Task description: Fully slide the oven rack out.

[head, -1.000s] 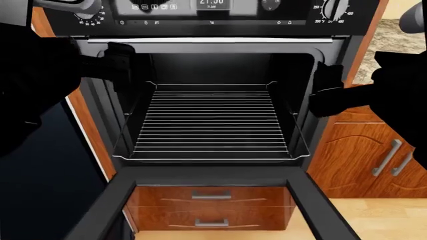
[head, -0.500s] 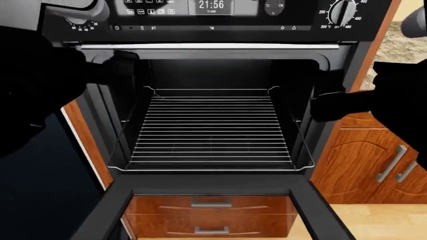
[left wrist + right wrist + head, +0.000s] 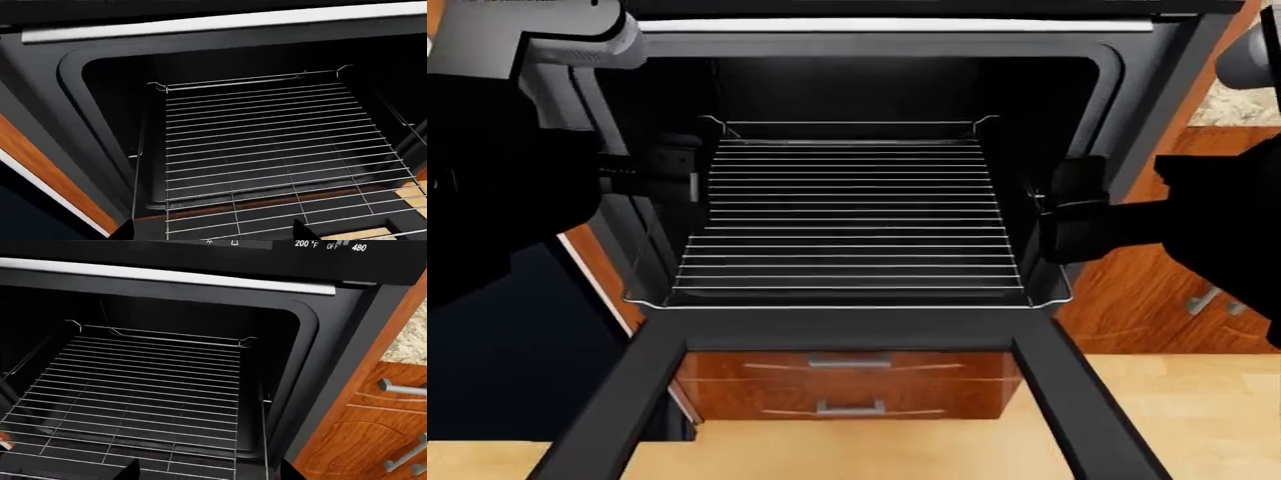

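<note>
The oven rack of thin silver wires lies flat in the open oven, its front edge near the oven mouth. It also shows in the left wrist view and the right wrist view. My left gripper is beside the rack's left side rail. In the left wrist view it is open and empty, its dark fingertips spread over the rack's front left part. My right gripper is by the oven's right frame. In the right wrist view it is open and empty over the rack's front right part.
The black oven door hangs open and flat toward me, its frame arms running down both sides. Wooden drawers sit below it. Wooden cabinet doors with metal handles stand to the right under a stone countertop.
The head view has shifted so the control panel left the top of the picture. My left gripper dropped from the opening's upper left corner to rack height. The right gripper stays by the right frame.
</note>
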Controlling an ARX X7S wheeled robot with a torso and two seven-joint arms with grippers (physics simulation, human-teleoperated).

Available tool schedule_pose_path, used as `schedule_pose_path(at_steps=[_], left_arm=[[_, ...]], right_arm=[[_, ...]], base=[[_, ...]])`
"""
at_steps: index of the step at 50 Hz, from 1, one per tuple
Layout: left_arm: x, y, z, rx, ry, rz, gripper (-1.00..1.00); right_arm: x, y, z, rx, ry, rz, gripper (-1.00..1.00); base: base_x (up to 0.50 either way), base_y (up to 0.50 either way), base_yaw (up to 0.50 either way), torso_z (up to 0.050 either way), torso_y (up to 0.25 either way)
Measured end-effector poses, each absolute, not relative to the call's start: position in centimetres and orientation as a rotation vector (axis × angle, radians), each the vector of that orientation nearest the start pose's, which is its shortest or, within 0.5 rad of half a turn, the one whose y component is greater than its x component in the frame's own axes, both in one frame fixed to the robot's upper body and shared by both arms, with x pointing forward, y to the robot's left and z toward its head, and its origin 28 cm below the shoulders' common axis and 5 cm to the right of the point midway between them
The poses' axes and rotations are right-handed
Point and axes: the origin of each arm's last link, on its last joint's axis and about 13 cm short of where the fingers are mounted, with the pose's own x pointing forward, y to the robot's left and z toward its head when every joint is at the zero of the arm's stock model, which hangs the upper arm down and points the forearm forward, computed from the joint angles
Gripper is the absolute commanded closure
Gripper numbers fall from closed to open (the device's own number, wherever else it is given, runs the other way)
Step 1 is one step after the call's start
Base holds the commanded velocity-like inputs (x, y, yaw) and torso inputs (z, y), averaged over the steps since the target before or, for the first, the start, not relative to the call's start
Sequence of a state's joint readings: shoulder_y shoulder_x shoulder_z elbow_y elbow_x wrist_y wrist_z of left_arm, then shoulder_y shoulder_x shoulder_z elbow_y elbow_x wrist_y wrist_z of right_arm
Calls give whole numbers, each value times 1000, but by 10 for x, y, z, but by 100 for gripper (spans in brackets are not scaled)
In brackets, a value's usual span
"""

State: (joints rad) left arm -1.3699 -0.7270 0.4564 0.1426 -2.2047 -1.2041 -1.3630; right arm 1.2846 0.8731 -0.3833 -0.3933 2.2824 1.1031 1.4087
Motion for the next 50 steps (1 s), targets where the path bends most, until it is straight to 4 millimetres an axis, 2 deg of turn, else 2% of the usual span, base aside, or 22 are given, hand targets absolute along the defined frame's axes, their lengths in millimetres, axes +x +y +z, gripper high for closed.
schedule_pose_path(at_steps=[33, 50], left_arm=[[226, 240, 336, 28, 387, -145, -100], [236, 232, 338, 17, 348, -140, -100]], right_arm=[[189, -141, 327, -78, 281, 113, -100], [198, -134, 334, -79, 265, 133, -100]], base=[[0, 0, 0, 0, -237], [0, 0, 0, 0, -8]])
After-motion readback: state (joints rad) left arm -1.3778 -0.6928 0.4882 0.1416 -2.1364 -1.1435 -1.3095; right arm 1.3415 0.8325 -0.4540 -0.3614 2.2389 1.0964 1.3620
